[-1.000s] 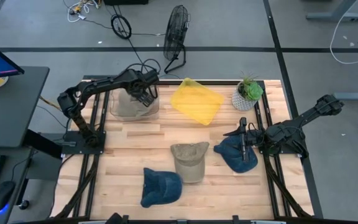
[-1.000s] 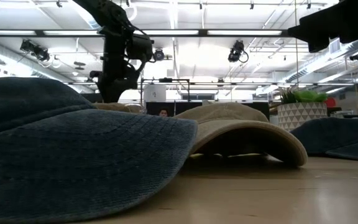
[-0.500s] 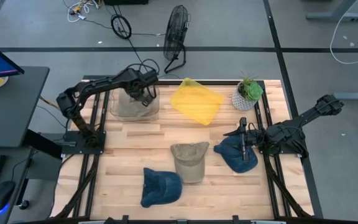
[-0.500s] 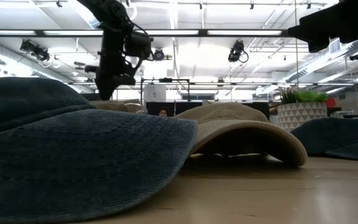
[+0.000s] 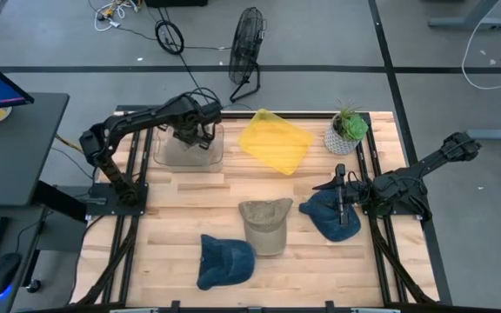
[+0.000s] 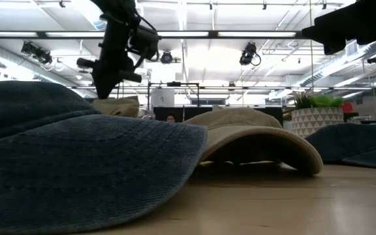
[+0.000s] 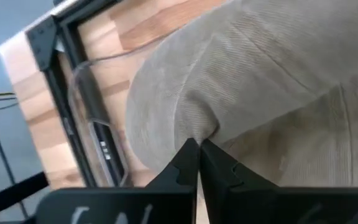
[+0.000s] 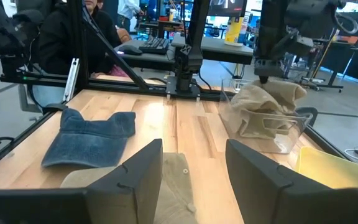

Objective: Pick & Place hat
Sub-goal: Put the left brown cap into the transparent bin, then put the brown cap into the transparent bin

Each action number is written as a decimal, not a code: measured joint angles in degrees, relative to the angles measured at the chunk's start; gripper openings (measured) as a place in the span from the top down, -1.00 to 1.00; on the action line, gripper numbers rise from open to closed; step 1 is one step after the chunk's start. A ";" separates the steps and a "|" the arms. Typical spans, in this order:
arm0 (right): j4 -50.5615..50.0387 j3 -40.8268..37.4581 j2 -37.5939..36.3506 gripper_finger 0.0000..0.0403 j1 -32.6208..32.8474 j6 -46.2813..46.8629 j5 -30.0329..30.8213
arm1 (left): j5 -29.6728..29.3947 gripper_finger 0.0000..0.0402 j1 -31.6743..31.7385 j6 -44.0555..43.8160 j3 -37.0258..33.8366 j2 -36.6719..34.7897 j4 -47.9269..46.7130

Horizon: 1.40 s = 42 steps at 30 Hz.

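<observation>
A tan corduroy hat (image 7: 260,62) sits in a clear plastic bin (image 5: 214,158) at the table's far left. My left gripper (image 7: 199,149) stands over the bin, shut on the hat. In the right wrist view this gripper (image 8: 263,73) hangs above the bunched tan hat (image 8: 272,99). My right gripper (image 8: 194,174) stands open over a dark blue cap (image 5: 327,219) at the table's right, nothing showing between its fingers. My left gripper pinches a raised fold of the tan hat's cloth (image 7: 197,127) between its two fingertips. The fingers come from above, pointing down into the bin. The pinched part (image 6: 117,104) is drawn up into a peak, while the hat's lower part stays inside the bin.
A second tan cap (image 5: 264,224) lies mid-table and a blue denim cap (image 5: 225,259) near the front edge. A yellow square object (image 5: 275,141) and a potted plant (image 5: 346,130) sit at the far side. Beyond the table people sit at desks (image 8: 73,37).
My left gripper has shut on the tan hat in the bin and risen a little, shifting toward the table's left edge. The hat's pinched part has been drawn up into a peak, while the rest stays in the bin.
</observation>
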 joint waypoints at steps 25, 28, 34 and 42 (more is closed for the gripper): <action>0.68 0.00 -0.02 0.10 0.00 -1.51 0.02 | 2.20 0.41 0.98 18.18 -12.37 0.26 15.85; 1.84 0.00 0.00 0.10 0.00 -1.69 0.02 | 2.03 0.33 -0.10 19.18 -8.82 0.21 12.11; 5.43 0.00 -0.02 0.10 0.02 -1.33 0.02 | 1.99 0.27 -4.01 21.47 -0.92 0.19 6.59; 7.21 1.26 0.27 0.10 -0.12 -1.00 0.36 | 2.00 0.37 -12.99 30.00 2.41 -7.58 14.68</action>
